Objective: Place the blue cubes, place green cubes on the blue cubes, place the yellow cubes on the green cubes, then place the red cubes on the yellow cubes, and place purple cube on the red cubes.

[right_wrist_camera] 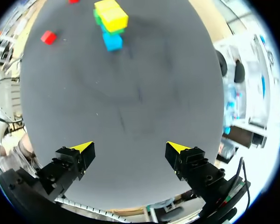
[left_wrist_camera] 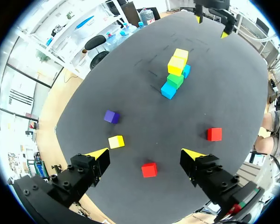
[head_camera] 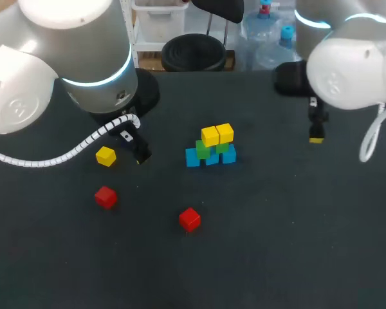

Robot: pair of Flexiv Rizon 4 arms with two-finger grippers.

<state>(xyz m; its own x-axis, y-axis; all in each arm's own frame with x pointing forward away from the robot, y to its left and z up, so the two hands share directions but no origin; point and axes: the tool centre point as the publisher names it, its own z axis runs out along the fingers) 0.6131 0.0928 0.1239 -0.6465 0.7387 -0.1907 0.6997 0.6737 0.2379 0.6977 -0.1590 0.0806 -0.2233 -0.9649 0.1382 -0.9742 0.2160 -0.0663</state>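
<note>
Dark surface (head_camera: 276, 244) carries a stack (head_camera: 211, 148) near its middle: blue cubes (head_camera: 193, 157) in a row at the bottom, green cubes (head_camera: 202, 149) on them, two yellow cubes (head_camera: 217, 134) on top. A loose yellow cube (head_camera: 105, 156) lies well apart from the stack on the left arm's side. A red cube (head_camera: 105, 197) lies nearer the robot than that, and a second red cube (head_camera: 190, 219) lies in front of the stack, apart from it. The purple cube (left_wrist_camera: 111, 116) shows only in the left wrist view, near the loose yellow cube; in the head view the left arm hides it. Left tool (left_wrist_camera: 145, 154) is released and holds nothing. It hangs over the surface between the loose yellow cube and the stack, and the red cube shows ahead of its spread fingers, untouched. Right tool (right_wrist_camera: 129, 147) is also released and empty, well apart from the stack on the right arm's side, over bare surface. The cubes look small, rigid and light with smooth flat faces, so little squeeze should do. Best hold is probably from above on two opposite side faces, centred, with the fingers squared to the cube, since the loose ones sit turned at odd angles. A corner grip would likely twist or slip. The stack looks easy to knock, so set pieces down gently.
</note>
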